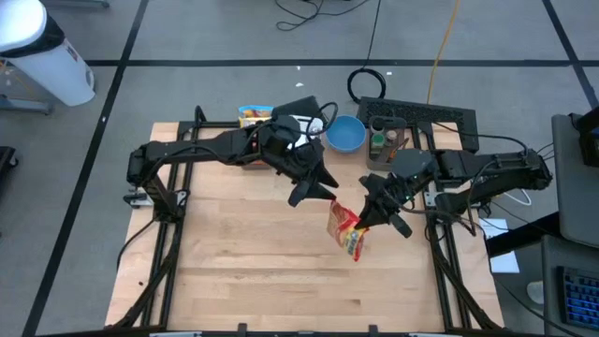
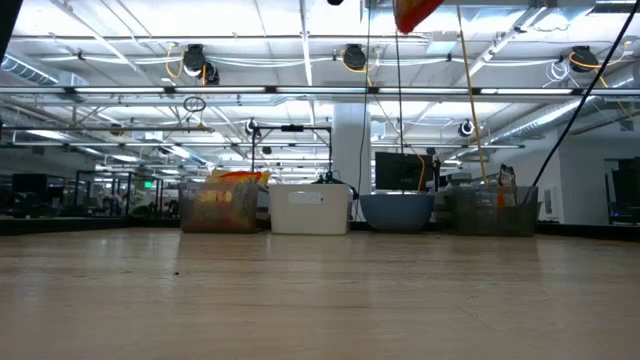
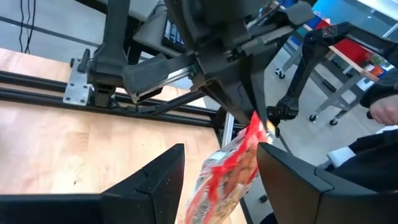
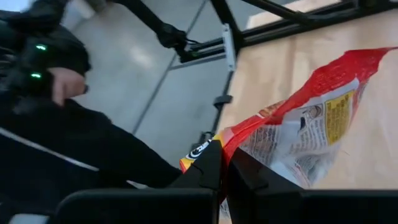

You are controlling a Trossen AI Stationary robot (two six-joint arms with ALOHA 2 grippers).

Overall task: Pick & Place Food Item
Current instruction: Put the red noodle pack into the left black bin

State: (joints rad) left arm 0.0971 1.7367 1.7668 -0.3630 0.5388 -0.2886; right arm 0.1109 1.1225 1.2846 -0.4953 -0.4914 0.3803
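Observation:
A red and yellow snack bag (image 1: 345, 232) hangs over the middle of the wooden table (image 1: 243, 271). My right gripper (image 1: 367, 219) reaches in from the table's right and is shut on it. In the low view only the bag's red lower end (image 2: 415, 12) shows, high above the tabletop. My left gripper (image 3: 221, 177) comes from the table's left and is open. Its two fingers stand on either side of the bag (image 3: 227, 171), and I see no contact. In the high view it (image 1: 315, 192) sits just to the far left of the bag. My right gripper pinches the bag's crimped top end (image 4: 219, 147) between its two shut fingers. It comes from the table's right side, slanting a little downward. The bag hangs below that end (image 3: 254, 124), tilted, and is lifted clear of the table.
Along the far edge stand a bin of snack packs (image 1: 253, 116), a white box (image 2: 310, 210), a blue bowl (image 1: 345, 134) and a dark rack with bottles (image 1: 412, 122). A person in dark sleeves (image 4: 56, 93) stands beyond the near edge. Bare wood lies toward the near edge.

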